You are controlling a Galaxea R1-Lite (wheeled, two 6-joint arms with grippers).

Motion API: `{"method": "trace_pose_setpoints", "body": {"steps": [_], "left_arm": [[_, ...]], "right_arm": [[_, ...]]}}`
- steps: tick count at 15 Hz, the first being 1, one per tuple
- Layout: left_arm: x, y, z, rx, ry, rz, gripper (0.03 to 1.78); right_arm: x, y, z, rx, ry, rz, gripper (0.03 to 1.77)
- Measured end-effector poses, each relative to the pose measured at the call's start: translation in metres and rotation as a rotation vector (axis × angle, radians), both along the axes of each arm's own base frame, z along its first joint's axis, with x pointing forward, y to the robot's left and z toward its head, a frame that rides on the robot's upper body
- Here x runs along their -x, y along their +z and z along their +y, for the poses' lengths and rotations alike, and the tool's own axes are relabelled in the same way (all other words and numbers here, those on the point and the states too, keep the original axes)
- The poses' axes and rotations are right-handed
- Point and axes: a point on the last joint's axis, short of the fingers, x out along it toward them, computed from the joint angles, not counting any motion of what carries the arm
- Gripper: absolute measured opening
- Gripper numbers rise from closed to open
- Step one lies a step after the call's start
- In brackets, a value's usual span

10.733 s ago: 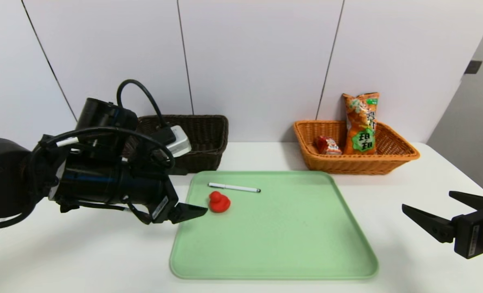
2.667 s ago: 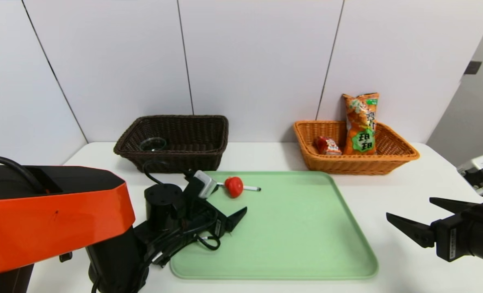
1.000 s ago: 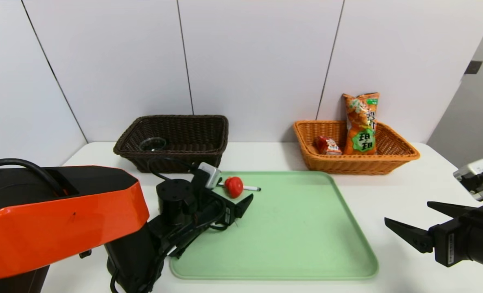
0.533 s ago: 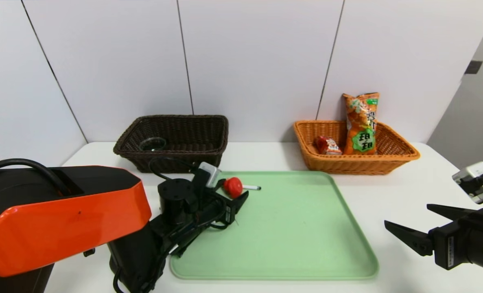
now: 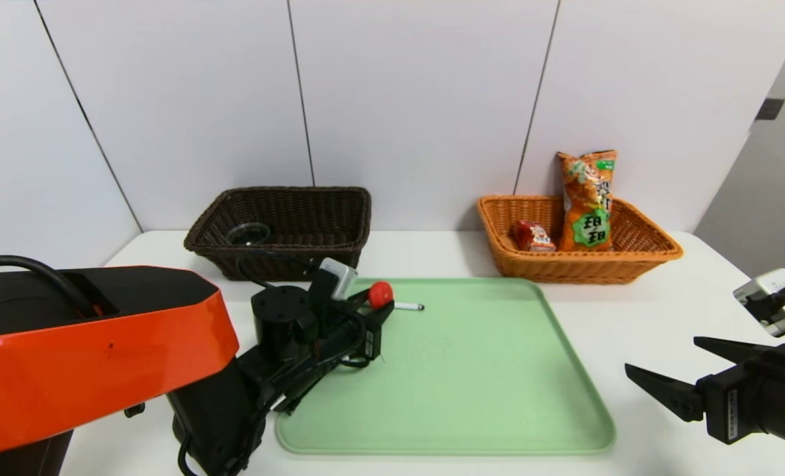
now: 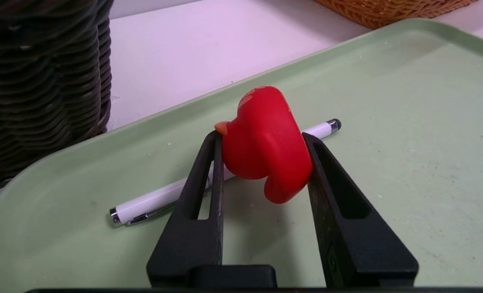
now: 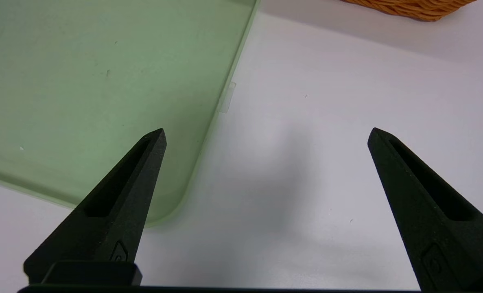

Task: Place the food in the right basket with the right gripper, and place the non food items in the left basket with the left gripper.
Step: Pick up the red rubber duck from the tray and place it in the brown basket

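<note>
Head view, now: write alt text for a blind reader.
The left gripper pinches a red rubber duck over a green tray near a white pen. Behind stand a dark basket and an orange basket; the open right gripper hovers right of the tray.

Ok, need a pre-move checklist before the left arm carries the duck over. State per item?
1. Left gripper closed on the rubber duck, a fingertip on each side: ok
2. Duck clear of the tray: ok, it looks raised over the pen
3. Pen in the dark brown basket: not ok, it lies on the tray
4. Glass cup in the dark brown basket: ok
5. Snack bag and red drink carton in the orange basket: ok
6. Duck firm enough in the grip to carry: cannot tell
</note>
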Motion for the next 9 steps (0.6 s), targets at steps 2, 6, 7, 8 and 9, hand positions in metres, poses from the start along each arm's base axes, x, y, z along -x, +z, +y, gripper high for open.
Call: {"method": "trace_pose_setpoints", "body": {"steps": [2,6,7,8,9], "left_arm": [[0.002,0.011,0.001,0.016,-0.001,-0.025,0.6],[0.014,0.047,0.009,0.07,-0.004,-0.102,0.57],[0.018,0.058,0.012,0.085,-0.006,-0.125,0.57],[0.021,0.069,0.016,0.103,-0.001,-0.154,0.57],[0.02,0.08,0.024,0.119,0.018,-0.182,0.57]], "right_arm": [[0.001,-0.002,0.0,0.001,0.0,0.006,1.71],[0.002,-0.003,0.0,0.004,0.001,0.011,1.71],[0.002,-0.004,0.0,0.004,0.002,0.012,1.71],[0.002,-0.004,0.0,0.004,0.003,0.011,1.71],[0.003,-0.004,0.0,0.004,0.005,0.012,1.71]]}}
